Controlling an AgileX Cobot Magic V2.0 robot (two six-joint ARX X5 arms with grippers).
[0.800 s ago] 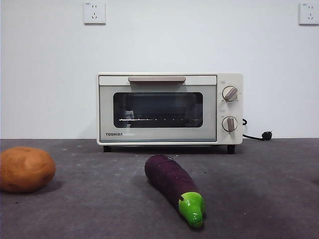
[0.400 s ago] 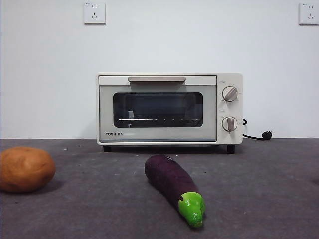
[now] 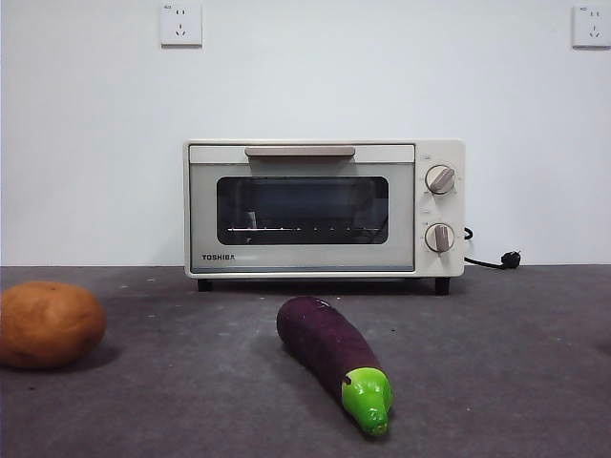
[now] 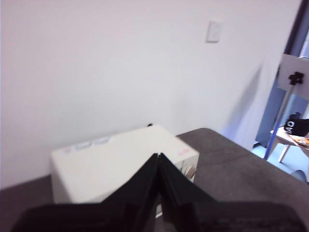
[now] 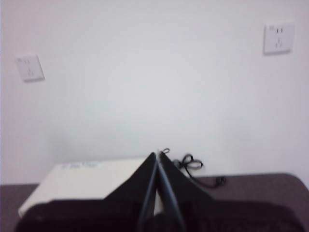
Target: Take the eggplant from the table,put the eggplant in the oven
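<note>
- While both arms hang back high above the bench, the eggplant lies on the dark grey surface in front of the oven, well apart from it, its green cap pointing towards the front edge and slightly to the right.
- The oven stands at the back of the bench against the white wall, its door closed; the name "TOSHIBA" is printed in dark letters at the lower left corner of the door.
- Two round knobs sit one above the other on the oven's right side, with small markings around them too fine to read.
- A black power cord trails out from behind the oven's right side, its plug lying on the bench.
- A brown potato rests near the left edge, well apart from the eggplant.
- The left gripper has its jaws pressed together, holding nothing, held back from the oven.
- The right gripper also has its jaws pressed together and empty.
- Two white wall sockets are set high on the wall.
</note>
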